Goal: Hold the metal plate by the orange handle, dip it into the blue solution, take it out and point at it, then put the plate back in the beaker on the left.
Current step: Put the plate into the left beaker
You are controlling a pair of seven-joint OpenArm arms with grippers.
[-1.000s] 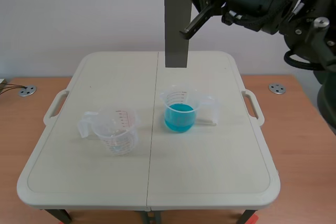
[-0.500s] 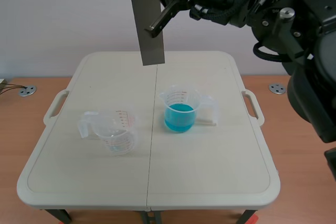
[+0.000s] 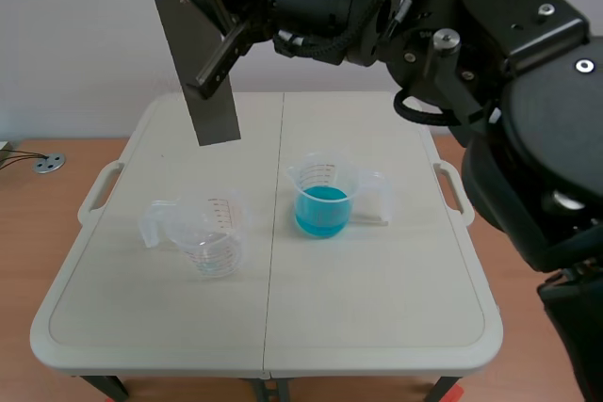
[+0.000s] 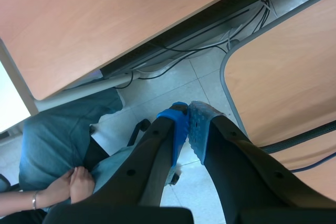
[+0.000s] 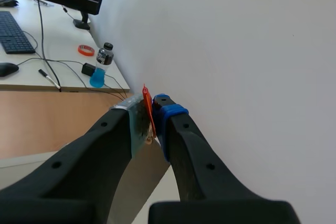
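though high over the white table (image 3: 377, 298), metal plate (image 3: 209, 110) tight in right gripper (image 5: 152, 109), pale wall (image 3: 75, 35) behind; left gripper (image 4: 187, 114) closed

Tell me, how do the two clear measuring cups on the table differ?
The left beaker looks empty; the right beaker holds blue liquid. The left beaker's handle points toward the table's left edge, the right beaker's toward its right edge. The left beaker's scale looks reddish, the right beaker's too. Both are clear plastic, upright, with printed scales.
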